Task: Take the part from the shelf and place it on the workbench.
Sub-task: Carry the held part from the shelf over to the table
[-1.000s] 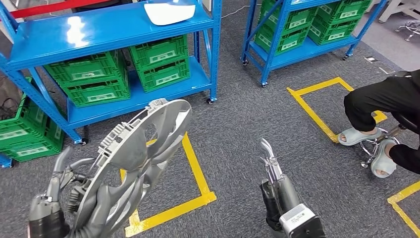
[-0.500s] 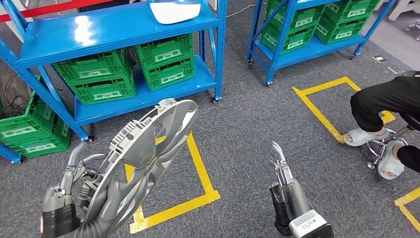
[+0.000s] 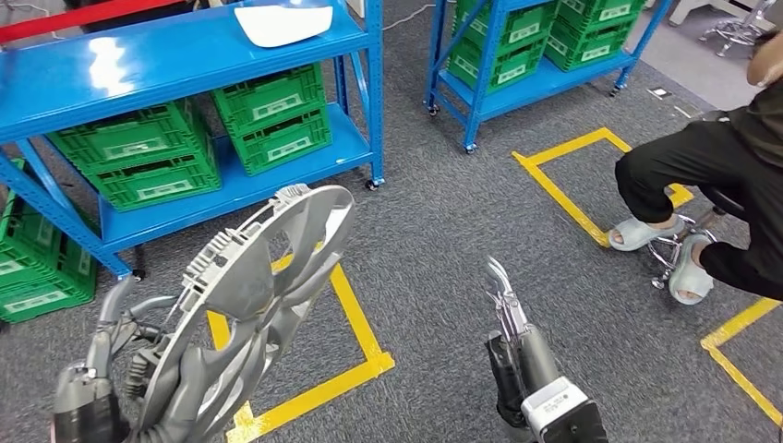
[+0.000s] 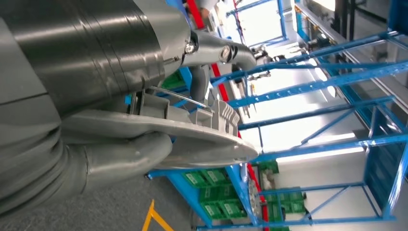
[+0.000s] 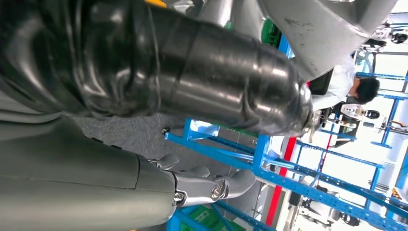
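Note:
The part is a silver wheel cover [image 3: 249,305] with spokes and a toothed rim, standing tilted on edge at the lower left of the head view. My left hand [image 3: 120,341] grips it from behind, plainly seen at the cover's left edge. In the left wrist view the cover's rim [image 4: 192,139] lies across my grey thumb and fingers [image 4: 96,163]. My right hand [image 3: 508,309] hangs at the lower middle, fingers stretched forward with nothing in them. The right wrist view shows those fingers [image 5: 207,185] bare, and a piece of the cover [image 5: 327,29].
A blue shelf [image 3: 185,55] with green crates [image 3: 268,115] and a white part [image 3: 282,23] on top stands ahead left. A second blue shelf [image 3: 517,83] is further right. A person [image 3: 702,175] sits at the right. Yellow tape [image 3: 360,323] marks the grey carpet.
The whole picture has shifted: the shelves now lie further left and the seated person shows more, so the camera has turned. My left hand still holds the wheel cover; my right hand is unchanged.

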